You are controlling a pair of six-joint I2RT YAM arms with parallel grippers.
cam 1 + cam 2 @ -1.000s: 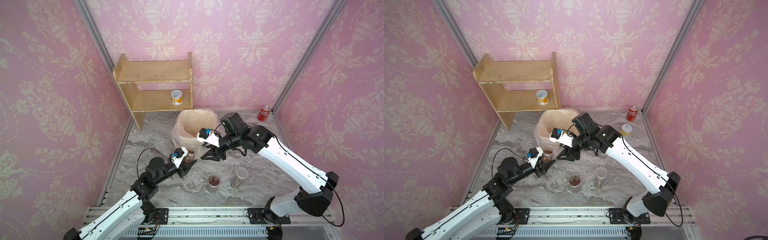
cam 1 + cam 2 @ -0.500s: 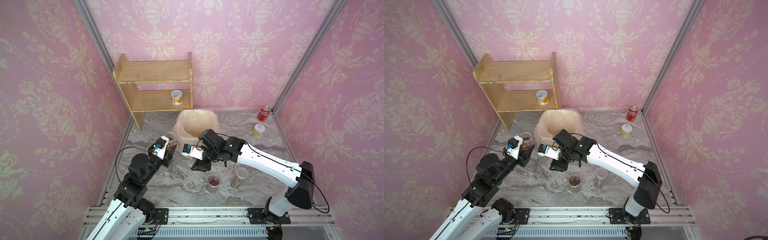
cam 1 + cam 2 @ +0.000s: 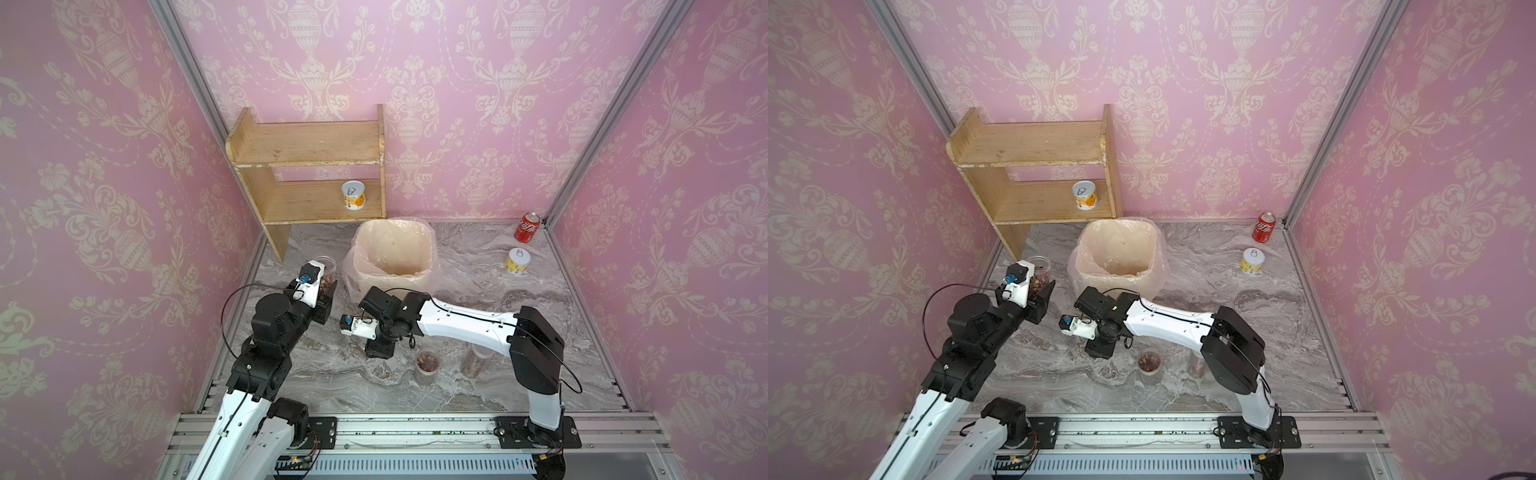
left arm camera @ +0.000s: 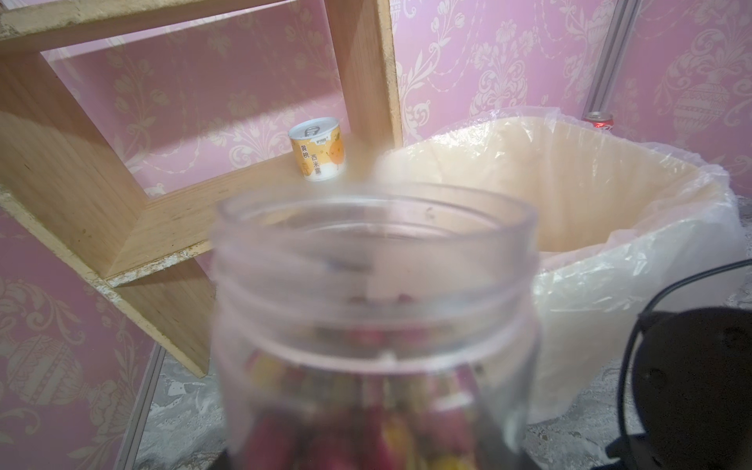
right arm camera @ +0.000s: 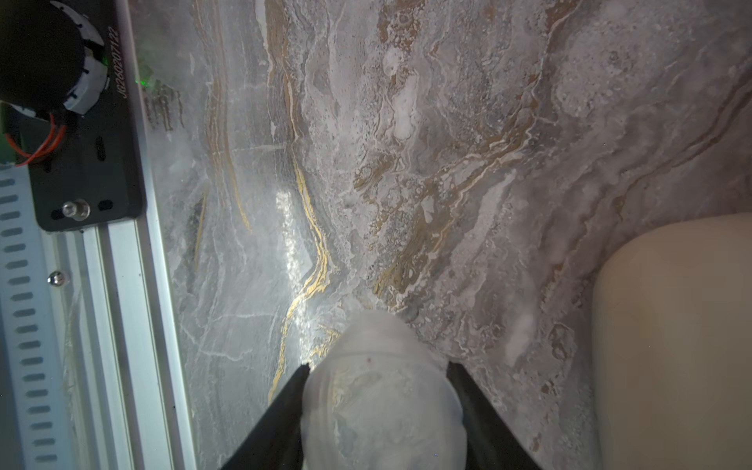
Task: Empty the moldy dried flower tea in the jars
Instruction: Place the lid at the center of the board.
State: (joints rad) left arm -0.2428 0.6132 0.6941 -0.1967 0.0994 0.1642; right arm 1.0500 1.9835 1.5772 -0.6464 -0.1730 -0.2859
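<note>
My left gripper (image 3: 325, 287) is shut on a short clear jar (image 3: 327, 266) near the shelf's foot, left of the bin. In the left wrist view this jar (image 4: 374, 252) stands upright with its mouth open and holds the moldy dried flower tea (image 4: 366, 423). My right gripper (image 3: 378, 351) points down, low over the table, shut on a whitish round lid (image 5: 382, 407). A second short jar (image 3: 428, 362) stands open with tea in it, just right of that gripper. A taller, slimmer jar (image 3: 476, 358) stands farther right with its lid on.
A beige bin (image 3: 429, 253) lined with a plastic bag stands mid-table behind both grippers. The wooden shelf (image 3: 307, 145) at the back left holds a yellow tin (image 3: 353, 195). Another tin (image 3: 518, 261) and a red cola can (image 3: 528, 227) stand at the back right.
The left arm has reached farther out and leftward with its jar, away from the bin. The right gripper has swung down and leftward to the table with the lid.
</note>
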